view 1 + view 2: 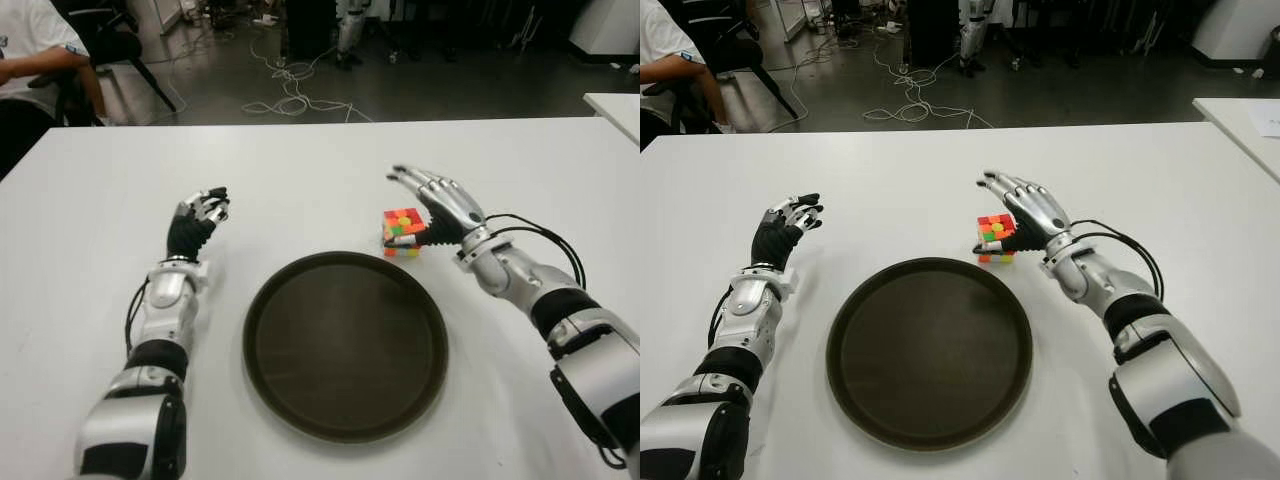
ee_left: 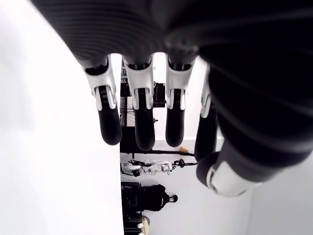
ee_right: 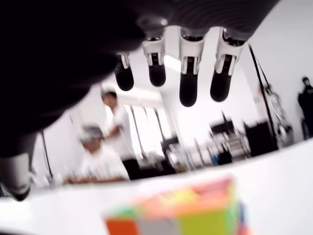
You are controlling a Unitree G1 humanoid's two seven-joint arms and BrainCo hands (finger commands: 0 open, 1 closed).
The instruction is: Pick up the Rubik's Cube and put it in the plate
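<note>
One Rubik's Cube (image 1: 402, 232) beside one plate (image 1: 345, 345) — right hand (image 1: 437, 205) fingers spread; left hand (image 1: 200, 215) relaxed.

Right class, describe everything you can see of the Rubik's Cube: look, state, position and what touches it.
The Rubik's Cube is a small multicoloured cube showing orange, red, green and yellow stickers. It stands on the white table just beyond the dark round plate, near its far right rim, not in it. The right hand is at its right side, fingers spread open above it; the thumb does not touch it.
</note>
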